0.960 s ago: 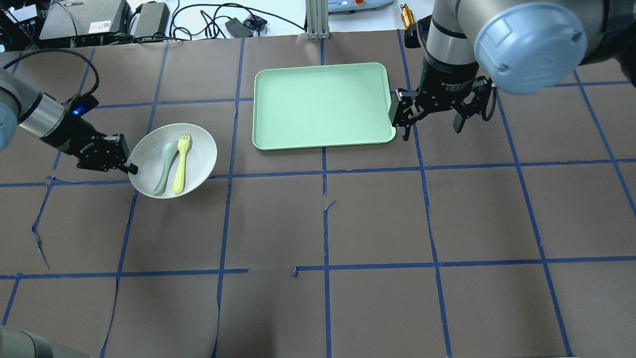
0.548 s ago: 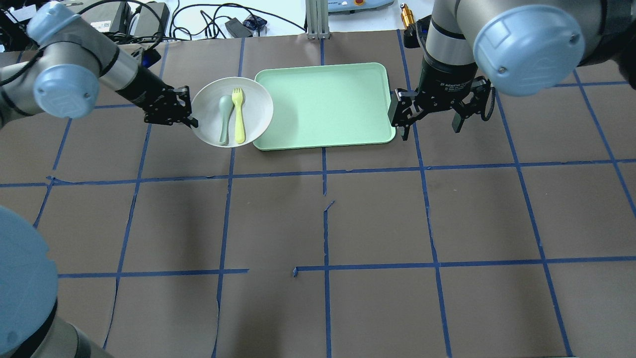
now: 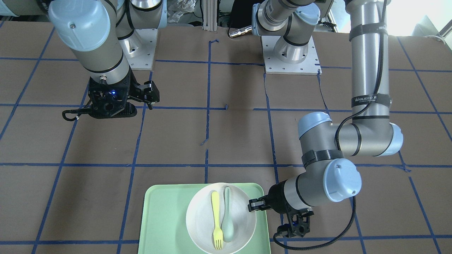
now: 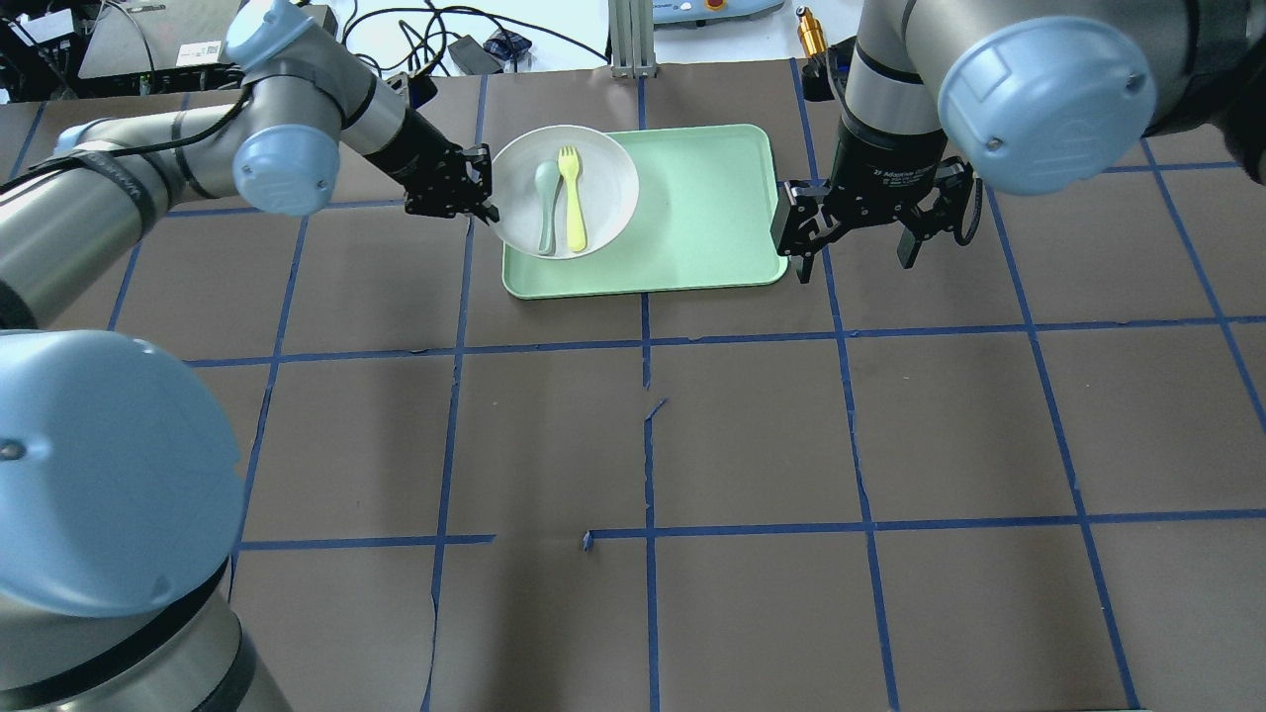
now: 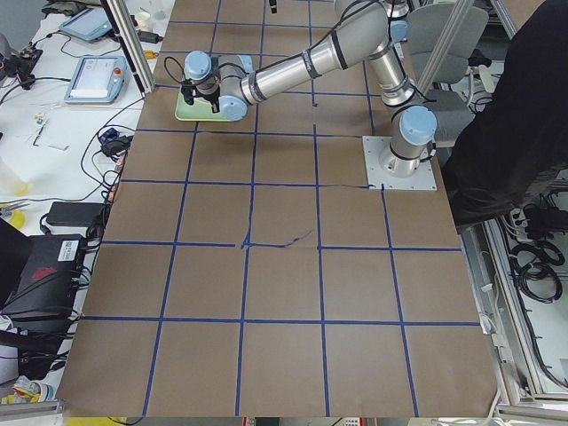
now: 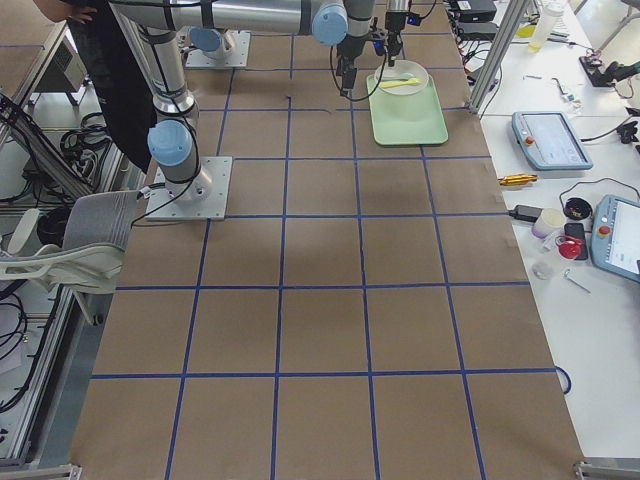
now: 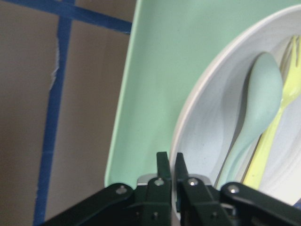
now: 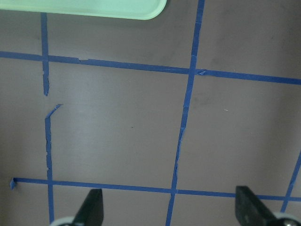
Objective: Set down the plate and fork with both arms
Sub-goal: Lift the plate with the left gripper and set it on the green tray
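In the overhead view the left gripper [image 4: 489, 206] holds the plate [image 4: 613, 178] by its left rim over the left end of the green tray [image 4: 702, 218], the rim just overhanging the tray's left edge. The yellow fork [image 4: 572, 203] and a grey-green spoon [image 4: 545, 198] lie side by side in the plate. The left wrist view shows the grip closely: the jaws are clenched on the plate's rim. None of the views shows whether the plate rests on the tray. The right gripper [image 4: 853, 257] hangs just beside the tray's right end. Its wrist view shows the jaws released and spread wide over the bare brown surface [image 4: 752, 435].
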You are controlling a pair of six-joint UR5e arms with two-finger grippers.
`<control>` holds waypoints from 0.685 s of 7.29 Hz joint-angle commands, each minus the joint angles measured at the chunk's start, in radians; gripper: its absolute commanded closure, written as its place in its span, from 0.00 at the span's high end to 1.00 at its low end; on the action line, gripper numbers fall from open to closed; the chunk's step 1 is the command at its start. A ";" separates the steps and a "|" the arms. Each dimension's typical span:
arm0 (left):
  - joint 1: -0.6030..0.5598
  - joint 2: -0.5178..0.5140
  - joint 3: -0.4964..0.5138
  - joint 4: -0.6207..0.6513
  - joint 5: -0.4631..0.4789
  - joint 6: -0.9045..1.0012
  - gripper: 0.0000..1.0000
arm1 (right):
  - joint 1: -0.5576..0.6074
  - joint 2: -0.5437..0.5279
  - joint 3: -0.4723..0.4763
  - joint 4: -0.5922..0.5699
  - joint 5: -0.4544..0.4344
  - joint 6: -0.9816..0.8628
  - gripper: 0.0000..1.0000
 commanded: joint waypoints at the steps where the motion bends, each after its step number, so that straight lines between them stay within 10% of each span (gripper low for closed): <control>1: -0.037 -0.059 0.019 0.055 0.000 -0.030 0.00 | 0.000 0.004 0.000 -0.003 -0.002 -0.001 1.00; 5: -0.063 -0.091 0.020 0.092 -0.003 -0.063 0.00 | 0.000 0.010 0.000 -0.017 -0.002 -0.001 1.00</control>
